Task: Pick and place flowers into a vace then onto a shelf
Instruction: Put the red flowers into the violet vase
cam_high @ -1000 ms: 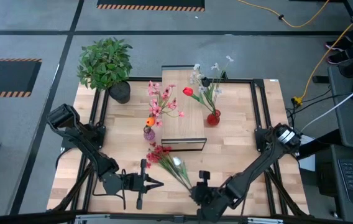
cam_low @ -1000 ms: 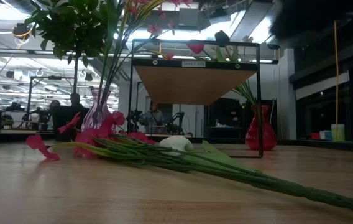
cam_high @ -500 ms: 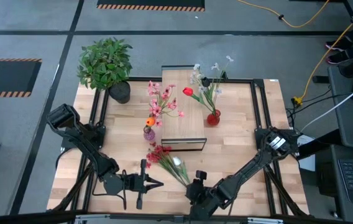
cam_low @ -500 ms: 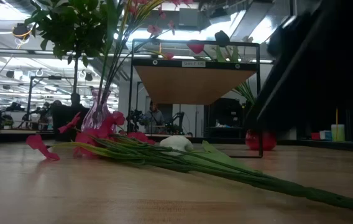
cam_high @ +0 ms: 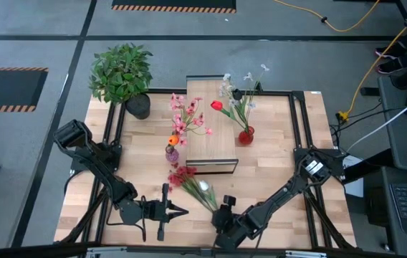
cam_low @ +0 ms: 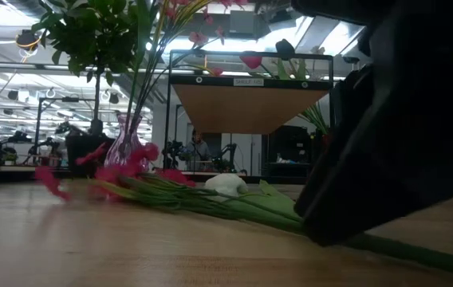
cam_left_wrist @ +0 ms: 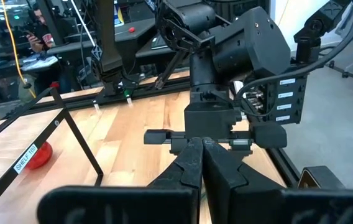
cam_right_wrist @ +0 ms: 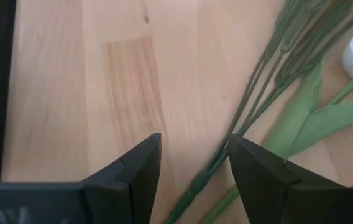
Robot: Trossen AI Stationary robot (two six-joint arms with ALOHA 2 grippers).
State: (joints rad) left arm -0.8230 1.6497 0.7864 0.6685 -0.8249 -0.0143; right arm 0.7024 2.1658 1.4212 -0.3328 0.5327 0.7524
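Observation:
The loose flowers (cam_high: 195, 186) lie flat on the table in front of the shelf (cam_high: 211, 132), with pink blossoms toward the vases and a white bloom (cam_low: 226, 183) mid-bunch. Their green stalks (cam_right_wrist: 257, 93) run toward the near edge. My right gripper (cam_high: 222, 208) is open, low over the stalk ends. In the right wrist view (cam_right_wrist: 195, 138) the stalks pass between its fingers. My left gripper (cam_high: 183, 210) is shut, waiting level beside the bunch. My right gripper comes at the stalks' free end (cam_right_wrist: 204, 174) from above, slanting, one finger on either side and lying across the stalks. I cannot tell whether a finger touches them. The flowers lie on the table.
A pink vase (cam_high: 171, 152) with pink and orange flowers stands at the shelf's left corner. A red vase (cam_high: 246, 135) with a red tulip and pale sprigs stands to its right. A potted plant (cam_high: 121, 72) sits at the far left corner. The shelf has thin black legs (cam_left_wrist: 80, 146).
My right gripper has moved toward the table's left and down onto the stalk ends, and its arm now fills the right of the low view. The pink blossom end of the loose flowers has stirred slightly.

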